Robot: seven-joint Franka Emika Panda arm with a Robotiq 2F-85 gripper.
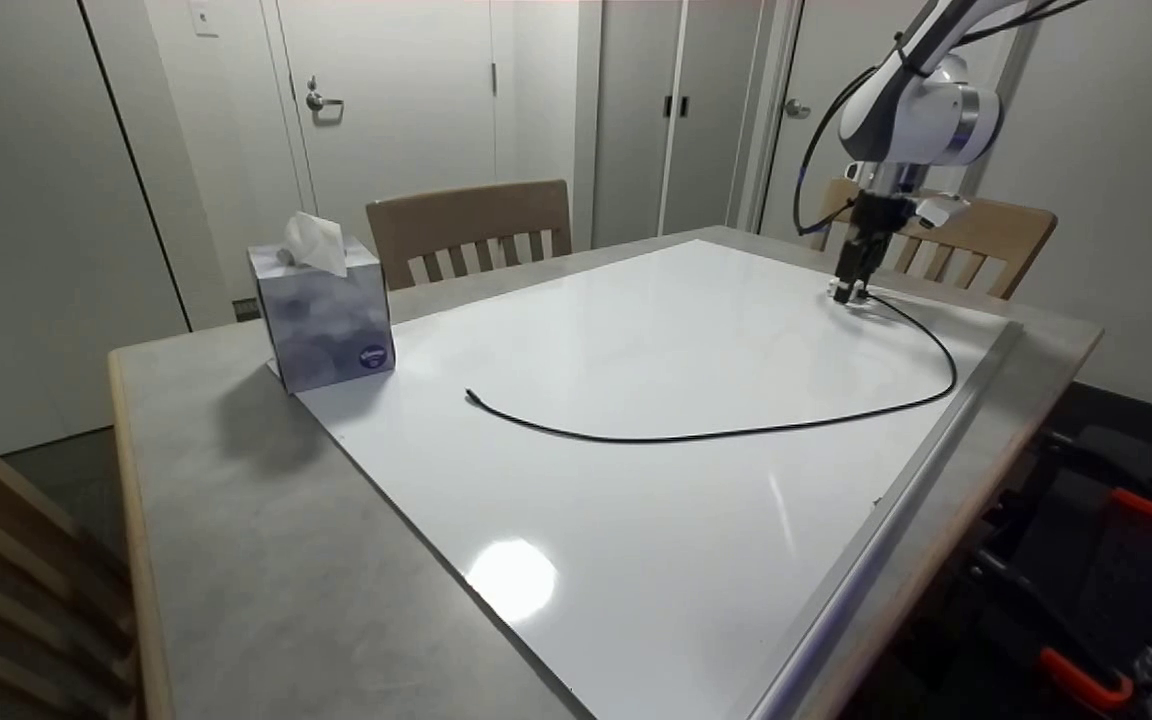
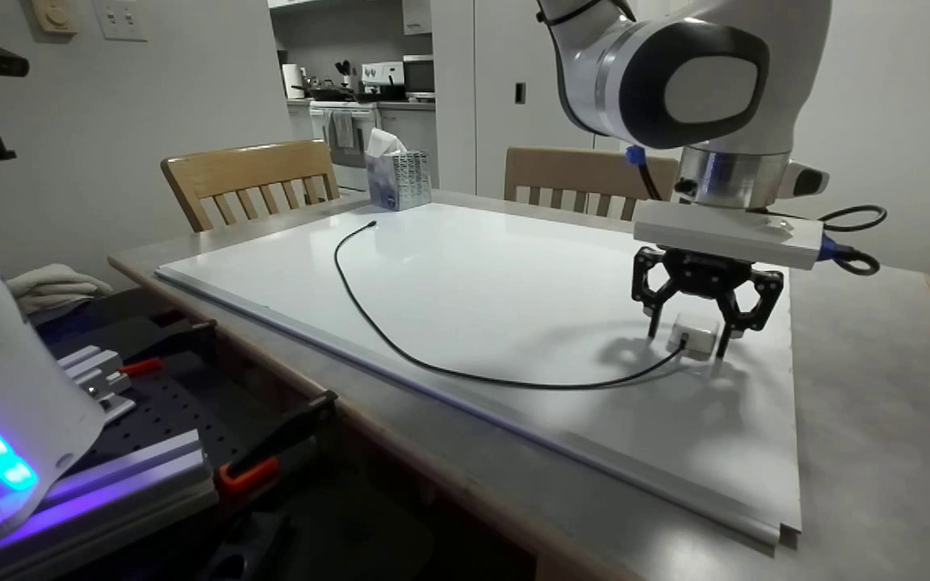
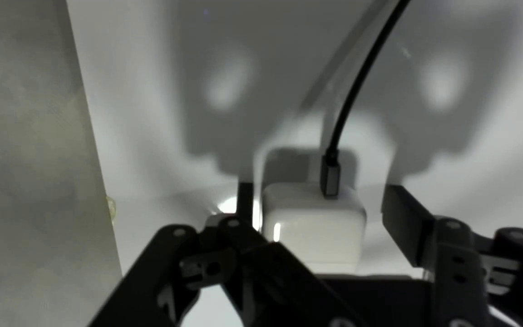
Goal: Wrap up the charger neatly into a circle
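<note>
Straddles white plug [image 3: 313, 231] with spread gripper [image 3: 319, 202], grasping nothing. Probably light, hard, slick; pinch sides. Expect springy cable [image 3: 357, 86].

Between the fingers [image 3: 404, 222] of the end effector [image 2: 688, 340] — apart from both — is the charger block [image 3: 314, 231]; from there the cable [image 2: 546, 386] crosses the board [image 2: 465, 282] on the counter [image 2: 877, 420], its free end well away from the end effector, near the tissue box [image 1: 331, 320].

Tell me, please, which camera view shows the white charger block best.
The wrist view, where the white charger block looks largest and its join with the black cable shows clearly. In an exterior view it sits small within the open pincer; in an exterior view the pincer hides most of it.
</note>
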